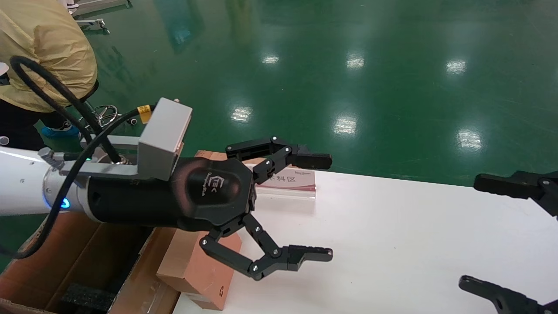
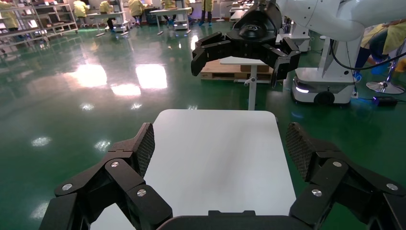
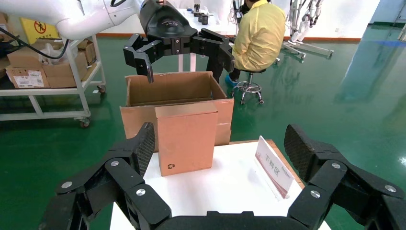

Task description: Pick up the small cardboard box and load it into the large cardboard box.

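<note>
Jaws: both pairs stood wide apart, nothing between them.
L gripper [image 1: 314, 207]: hovered over the table's left part, above and just past the small cardboard box; fingers [image 1: 307, 160] pointed toward the robot's right, no contact w/ the carton.
R gripper [image 1: 501, 235]: held at the right side of the table, well apart from both cartons; looked idle.
Small cardboard box [image 3: 186, 138]: stood upright at the table's left edge, up against the large cardboard box's near wall; tiny recycling mark low on one face.
Large cardboard box [image 3: 170, 88]: sat off the table's left edge, top open, flaps out; black foam seen inside in the head view.
Table [image 1: 392, 235]: white top; a sign card [image 3: 274, 166] lay near the far edge, close to the small carton.
Handling (est.): sealed carton prob. light, stiff-walled, faces smooth and fairly slippery; walls could dent under hard squeeze.
Grip site (est.): across the narrow thickness, pads on the two broad faces near the top, approx. centred, so it hangs w/o tilting.
Step (est.): pick not yet made.
</note>
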Available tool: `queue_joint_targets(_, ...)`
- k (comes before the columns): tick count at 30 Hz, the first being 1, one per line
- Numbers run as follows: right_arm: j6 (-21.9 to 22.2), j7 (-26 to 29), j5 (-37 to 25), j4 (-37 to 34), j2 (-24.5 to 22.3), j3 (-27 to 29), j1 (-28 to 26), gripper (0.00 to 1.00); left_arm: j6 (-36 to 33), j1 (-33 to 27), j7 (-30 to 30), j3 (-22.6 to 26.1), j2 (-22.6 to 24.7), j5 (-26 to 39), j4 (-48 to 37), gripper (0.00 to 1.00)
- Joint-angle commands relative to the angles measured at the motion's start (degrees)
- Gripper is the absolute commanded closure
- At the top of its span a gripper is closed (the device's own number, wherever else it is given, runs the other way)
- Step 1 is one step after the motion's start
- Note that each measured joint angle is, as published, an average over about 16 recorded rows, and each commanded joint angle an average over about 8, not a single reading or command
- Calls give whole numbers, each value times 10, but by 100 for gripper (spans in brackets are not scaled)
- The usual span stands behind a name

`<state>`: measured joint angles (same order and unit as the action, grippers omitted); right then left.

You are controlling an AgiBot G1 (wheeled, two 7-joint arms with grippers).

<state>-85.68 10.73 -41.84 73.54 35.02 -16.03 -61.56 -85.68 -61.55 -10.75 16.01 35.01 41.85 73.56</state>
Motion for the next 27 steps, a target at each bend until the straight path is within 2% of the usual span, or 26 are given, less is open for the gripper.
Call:
queue_joint_targets(1, 0, 0, 0, 0, 0, 0, 0, 0, 0, 0, 0, 0, 0, 0, 0, 0)
queue_joint_targets(18, 0, 0, 0, 0, 0, 0, 0, 0, 3, -4, -14, 6, -7, 13, 4, 0)
queue_joint_targets(23, 0, 0, 0, 0, 0, 0, 0, 0, 24, -11, -67, 18, -27, 37, 13, 0)
queue_joint_targets(27, 0, 0, 0, -1, 0, -1, 0, 0, 48, -21, -146, 39, -49, 71, 21, 0)
